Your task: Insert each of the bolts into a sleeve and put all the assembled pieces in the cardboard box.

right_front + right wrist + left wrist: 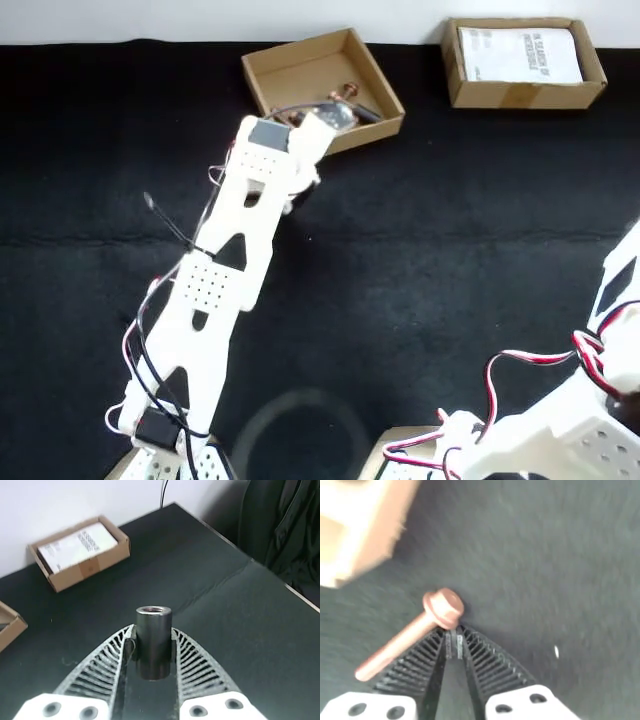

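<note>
High view, copper-headed piece (350,94) in cardboard box (300,72), paper (520,52) in second box (520,95)

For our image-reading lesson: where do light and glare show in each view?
High view: the white left arm stands bright against the dark table, where a faint pale ring shows near the picture's lower edge. Left wrist view: the bolt has a soft sheen on its head. Right wrist view: the sleeve catches light on its rim.

Copper-pink bolt (412,635), lower left, against black ribbed fingers (492,665). Dark grey sleeve (153,642), centre, between black ribbed fingers (95,675) (white mounts (65,707) beneath). Matte black table (450,250). Plain brown cardboard box (300,75), upper middle. White arm (230,270), red and black wires (133,348).
</note>
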Robot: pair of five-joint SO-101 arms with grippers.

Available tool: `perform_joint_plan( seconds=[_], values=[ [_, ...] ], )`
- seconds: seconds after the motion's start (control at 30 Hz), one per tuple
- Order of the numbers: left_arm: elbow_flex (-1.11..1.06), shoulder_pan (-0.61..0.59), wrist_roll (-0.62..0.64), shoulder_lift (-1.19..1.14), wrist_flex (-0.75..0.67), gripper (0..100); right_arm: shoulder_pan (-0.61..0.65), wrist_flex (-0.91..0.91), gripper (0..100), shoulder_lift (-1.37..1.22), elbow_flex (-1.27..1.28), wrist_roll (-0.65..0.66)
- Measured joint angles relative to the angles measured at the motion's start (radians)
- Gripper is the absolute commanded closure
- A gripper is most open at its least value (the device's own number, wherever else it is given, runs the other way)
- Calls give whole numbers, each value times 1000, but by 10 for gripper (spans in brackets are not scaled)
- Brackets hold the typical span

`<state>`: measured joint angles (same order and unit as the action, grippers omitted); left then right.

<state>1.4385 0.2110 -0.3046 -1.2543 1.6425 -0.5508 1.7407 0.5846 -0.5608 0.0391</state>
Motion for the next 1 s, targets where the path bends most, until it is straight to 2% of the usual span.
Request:
perform_joint_plan(
  seconds=[0.13,0.23,0.33,0.53,0.7,1.0],
  values=[
    [163,-6,21,-6,35,987,0,-55,991,46,77,0],
    [176,-15,-5,-6,89,986,0,-109,991,94,158,0],
    [160,-37,-133,6,104,970,0,-170,991,149,253,0],
    [106,-101,-399,38,112,791,0,-285,991,273,465,0],
    [100,-160,-569,38,114,780,0,-371,991,377,669,0],
    [74,-175,-626,32,-118,780,0,-525,991,552,988,0]
  ],
)
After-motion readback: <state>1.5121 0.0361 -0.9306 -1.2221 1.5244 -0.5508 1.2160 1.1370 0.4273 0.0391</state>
